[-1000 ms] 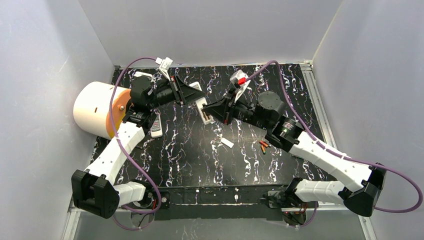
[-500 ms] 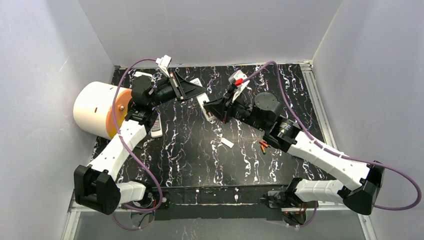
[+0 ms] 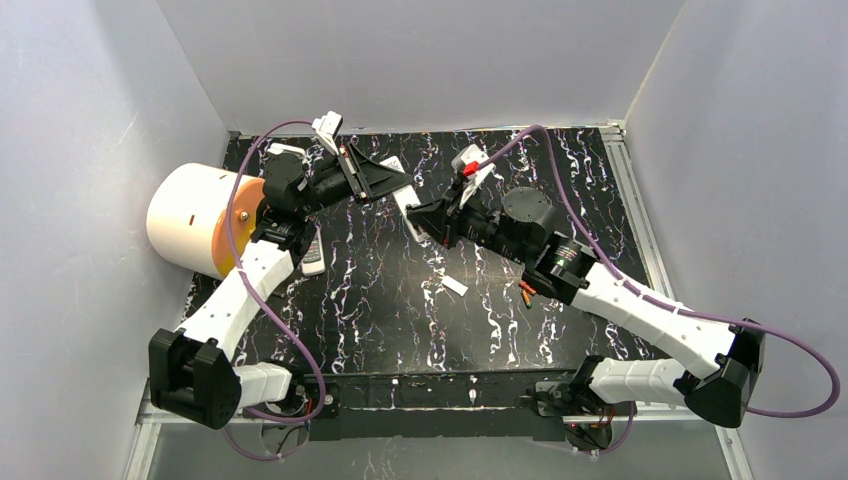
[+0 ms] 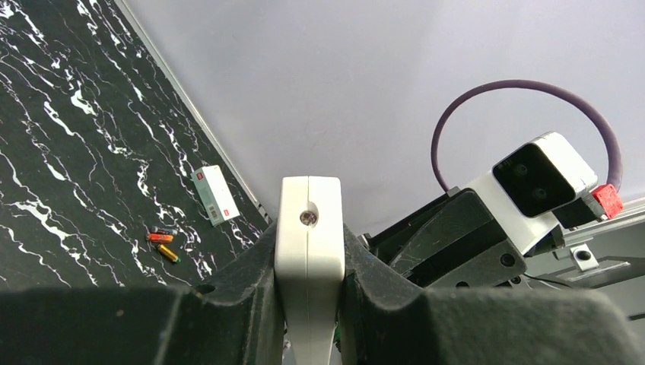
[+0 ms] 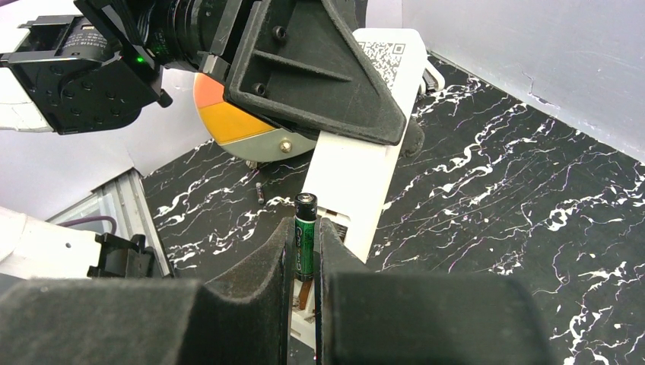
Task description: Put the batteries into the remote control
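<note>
My left gripper is shut on the white remote control and holds it off the table, edge-on between the fingers. The remote's back faces my right gripper, and its open battery bay shows at the lower end. My right gripper is shut on a green-and-black battery, which stands upright right in front of that bay. In the top view the right gripper sits just below and to the right of the remote. Loose orange-red batteries lie on the table under the right forearm, and they show again in the left wrist view.
A small white cover piece lies mid-table. A second remote lies by the left arm. A large white and orange roll stands at the left wall. Grey walls enclose the black marbled table on three sides.
Both grippers have barely moved, keeping the remote and the battery close together. Both grips are unchanged.
</note>
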Controlling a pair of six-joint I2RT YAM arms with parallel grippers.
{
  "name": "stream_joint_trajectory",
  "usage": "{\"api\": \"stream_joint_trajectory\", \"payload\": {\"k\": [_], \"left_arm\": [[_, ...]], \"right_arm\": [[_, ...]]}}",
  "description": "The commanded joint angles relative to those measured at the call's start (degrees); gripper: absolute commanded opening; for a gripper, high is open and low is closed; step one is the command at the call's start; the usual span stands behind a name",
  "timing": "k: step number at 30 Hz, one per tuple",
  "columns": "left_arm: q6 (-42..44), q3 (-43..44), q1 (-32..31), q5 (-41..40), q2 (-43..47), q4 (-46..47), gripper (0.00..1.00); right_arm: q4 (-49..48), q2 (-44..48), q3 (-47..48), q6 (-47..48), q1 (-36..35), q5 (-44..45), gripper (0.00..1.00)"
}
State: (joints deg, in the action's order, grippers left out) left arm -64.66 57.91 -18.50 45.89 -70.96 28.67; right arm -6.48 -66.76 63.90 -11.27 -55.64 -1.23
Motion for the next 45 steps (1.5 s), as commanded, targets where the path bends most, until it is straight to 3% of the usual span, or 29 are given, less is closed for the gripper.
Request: {"api": "stream_joint_trajectory", "payload": {"k": [1,23,33,45], "left_arm": [[-1.02,0.05,-0.05,0.52,0.34,2.27,0.0],[-2.58,-0.32,-0.12,0.37,0.56,3.35,0.0],[-2.63,-0.69,-0.11,0.71,0.6,3.36,0.0],[-4.02,-0.35,-0.12,1.04,0.56,3.39,0.0]], "right_arm": [[-2.15,0.58,-0.35,1.25,-0.38,0.5,0.12],[-4.91,1.58,-3.07,0.4,-0.4,2.2,0.32],[-6.87,1.51,-2.78,-0.22,-0.39,6.2,0.35],[-8.13,0.77,-2.98,-0.78,-0.36,6.12,0.23]]}}
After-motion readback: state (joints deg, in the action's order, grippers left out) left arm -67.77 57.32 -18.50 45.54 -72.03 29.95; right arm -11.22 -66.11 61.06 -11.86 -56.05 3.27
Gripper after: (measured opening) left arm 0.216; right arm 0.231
